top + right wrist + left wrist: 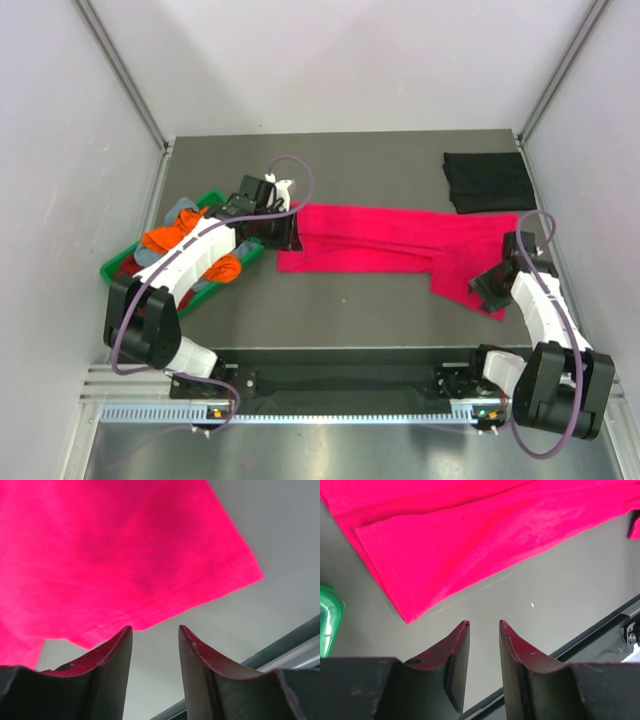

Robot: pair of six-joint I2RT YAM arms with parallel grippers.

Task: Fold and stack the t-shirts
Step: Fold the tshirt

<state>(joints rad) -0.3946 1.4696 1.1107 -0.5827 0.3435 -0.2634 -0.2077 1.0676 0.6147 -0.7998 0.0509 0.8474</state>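
Observation:
A bright pink-red t-shirt (380,240) lies across the middle of the table, folded into a long strip. Its left hem corner (445,545) fills the left wrist view and its right sleeve end (110,555) fills the right wrist view. A folded black t-shirt (488,182) rests at the back right. My left gripper (285,236) (484,625) hovers at the strip's left end, open, with nothing between its fingers. By the strip's right end my right gripper (489,284) (155,628) also stands open and empty, just short of the hem.
At the left a green tray (112,268) holds bunched orange (165,238) and grey-blue (180,210) t-shirts, partly under the left arm. The tray's rim (327,620) shows beside the left fingers. White walls enclose the table.

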